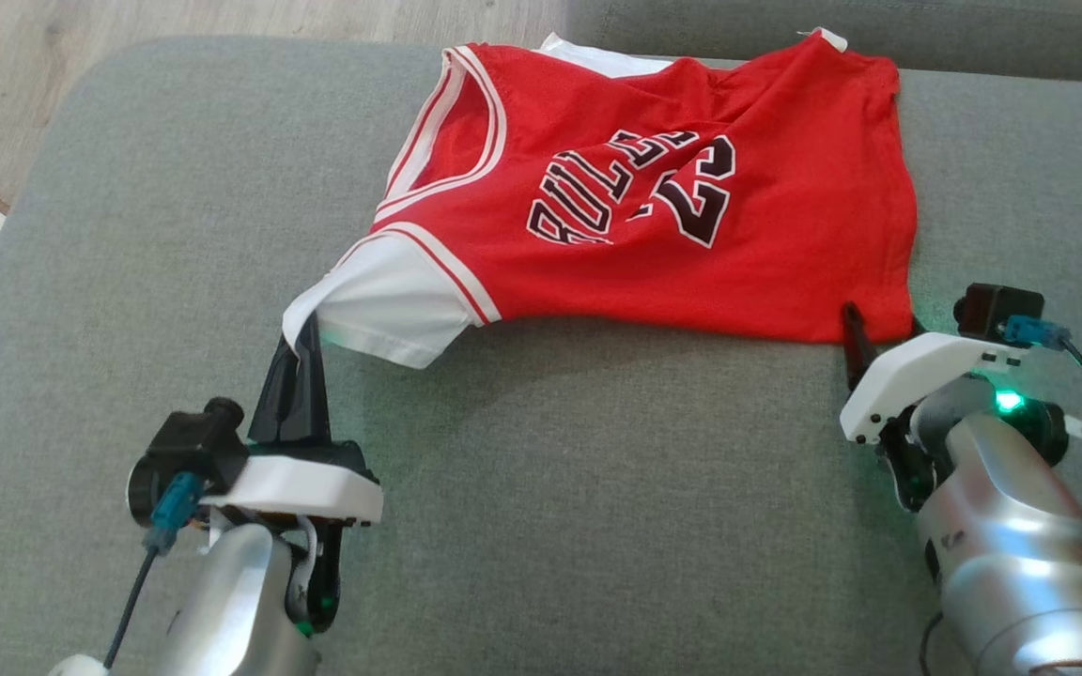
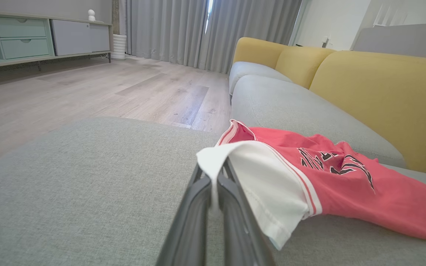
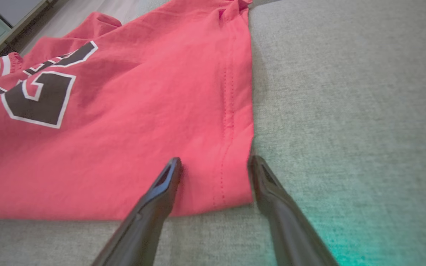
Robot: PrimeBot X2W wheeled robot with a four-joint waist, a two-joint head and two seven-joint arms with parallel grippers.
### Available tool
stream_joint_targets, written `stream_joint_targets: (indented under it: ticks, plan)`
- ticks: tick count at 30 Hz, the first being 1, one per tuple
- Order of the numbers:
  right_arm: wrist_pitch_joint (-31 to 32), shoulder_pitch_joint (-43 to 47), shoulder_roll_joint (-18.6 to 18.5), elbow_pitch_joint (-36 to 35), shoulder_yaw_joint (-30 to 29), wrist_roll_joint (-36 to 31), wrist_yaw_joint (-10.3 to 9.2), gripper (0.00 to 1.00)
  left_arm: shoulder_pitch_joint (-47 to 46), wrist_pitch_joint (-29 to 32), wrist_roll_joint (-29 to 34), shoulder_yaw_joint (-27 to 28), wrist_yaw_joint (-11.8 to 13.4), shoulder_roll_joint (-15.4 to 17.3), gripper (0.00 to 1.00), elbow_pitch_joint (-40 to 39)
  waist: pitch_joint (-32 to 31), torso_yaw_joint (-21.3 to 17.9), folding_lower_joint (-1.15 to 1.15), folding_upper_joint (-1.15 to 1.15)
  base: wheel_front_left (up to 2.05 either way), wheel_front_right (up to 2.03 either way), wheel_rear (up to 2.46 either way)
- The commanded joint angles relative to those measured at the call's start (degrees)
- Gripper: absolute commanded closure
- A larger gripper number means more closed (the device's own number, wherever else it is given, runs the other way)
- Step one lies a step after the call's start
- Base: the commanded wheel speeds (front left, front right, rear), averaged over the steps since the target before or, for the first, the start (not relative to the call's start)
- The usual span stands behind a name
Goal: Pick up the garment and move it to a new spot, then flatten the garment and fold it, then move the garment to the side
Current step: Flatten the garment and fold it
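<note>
Grey cushion is carrying a red jersey, left gripper clamping its white sleeve, right gripper straddling the hem corner with jaws apart, likely for flattening.

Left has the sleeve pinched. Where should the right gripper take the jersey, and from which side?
Take the near hem corner of the jersey, coming in low from the near edge. The open right gripper straddles it, and the corner lies flat on the cushion, opposite the sleeve the left gripper holds.
</note>
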Motion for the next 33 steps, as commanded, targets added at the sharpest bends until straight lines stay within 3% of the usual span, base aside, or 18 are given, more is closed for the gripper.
stream_joint_targets:
  ticks: [1, 10, 16, 26, 33]
  plan:
    - [0.5, -0.6, 0.9, 0.8, 2.3, 0.3, -0.04, 1.0, -2.1, -0.7, 0.6, 1.8, -0.1, 0.5, 1.0, -1.7, -0.1, 0.0, 0.0, 0.0, 0.0, 0.0, 0.0]
    - [-6.5, -0.7, 0.9, -1.4, 12.0, 9.4, -0.04, 1.0, -1.5, -0.7, -2.2, 4.3, -0.5, 0.4, 1.0, -1.5, -2.7, -2.0, 0.0, 0.0, 0.0, 0.0, 0.0]
    - [-10.4, 0.3, 0.8, -8.7, 16.8, 13.4, -0.04, 1.0, -1.2, -0.7, -5.3, 7.5, -1.8, 0.7, 1.0, -5.1, -6.2, -4.6, 0.0, 0.0, 0.0, 0.0, 0.0]
    - [-11.6, 3.1, -5.1, -27.9, 20.2, 15.0, -0.04, 1.0, -2.4, 0.0, -10.7, 10.5, -3.1, 0.9, 1.0, -20.0, -12.3, -7.2, 0.0, 0.0, 0.0, 0.0, 0.0]
    - [-6.2, 6.2, -8.8, -45.7, 18.1, 15.0, -0.04, 1.0, -5.1, 4.1, -14.1, 11.9, -0.3, 0.8, 1.0, -37.2, -13.8, -8.8, 0.0, 0.0, 0.0, 0.0, 0.0]
